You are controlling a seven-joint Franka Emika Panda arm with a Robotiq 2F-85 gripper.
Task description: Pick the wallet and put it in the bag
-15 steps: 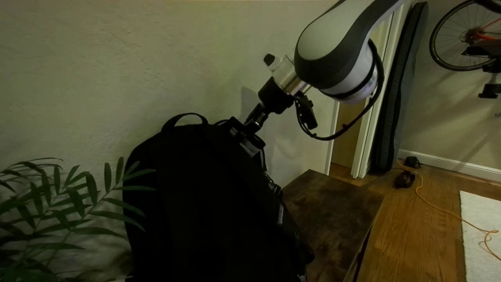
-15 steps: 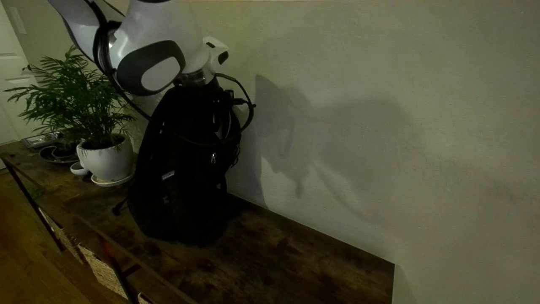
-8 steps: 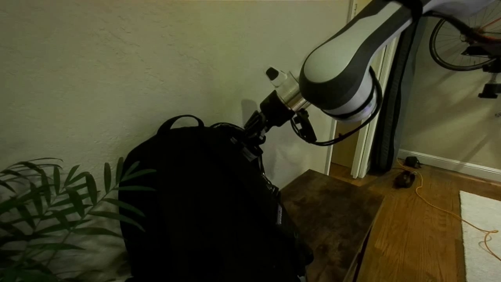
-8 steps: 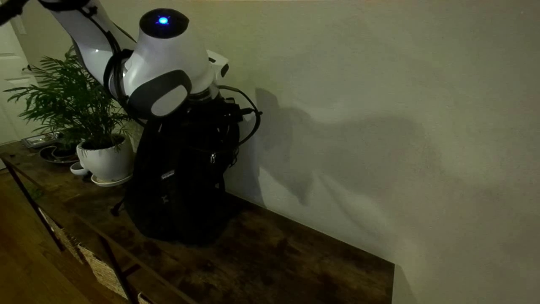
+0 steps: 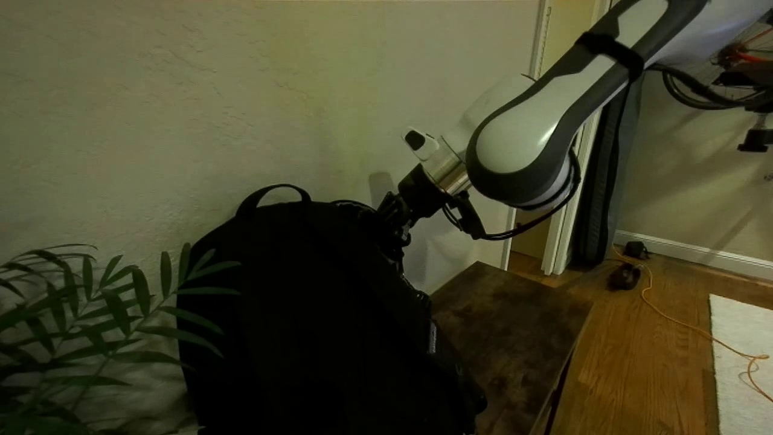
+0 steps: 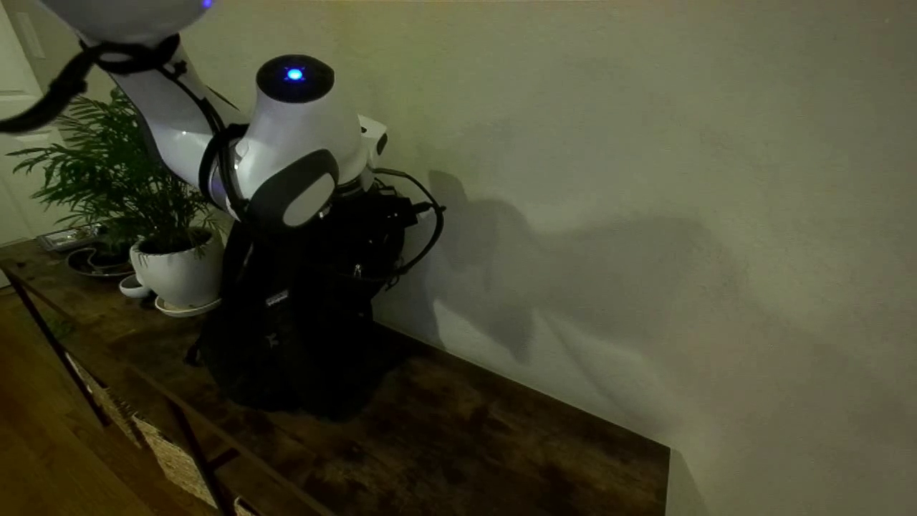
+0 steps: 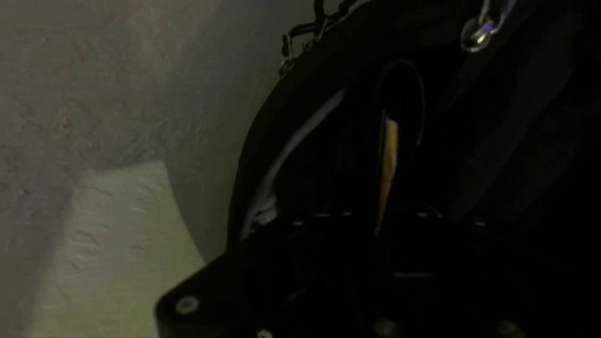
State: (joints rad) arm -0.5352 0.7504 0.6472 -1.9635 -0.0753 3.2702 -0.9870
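Lower than a second earlier, the claw (image 5: 395, 216) had sunk at the upper side of the bag (image 5: 314, 326), which had sagged a little and shifted toward the potted plant (image 6: 125, 183). The wallet could not be made out; most likely it was inside the bag, under the claw. A tan strip (image 7: 389, 155) showed in the bag's dark hollow in the wrist view, but whether it belonged to the wallet was too dim to say. Shadow swallowed the claw's tips, but it was clenched, most likely on something; whether that was the wallet could not be told. The arm (image 5: 513, 148) slanted down from the side, presumably because the bag's mouth faced that way. Upright near the wall (image 6: 609, 107), the bag seemed set to stay standing under such a push. It stood on a mottled brown desk (image 6: 458, 430), seen in both exterior views, with the plant's white pot (image 6: 179, 276) and its saucer (image 6: 188, 311) near it. Beyond the desk lay wooden floor (image 5: 640, 374) and a pale rug (image 5: 734, 399).
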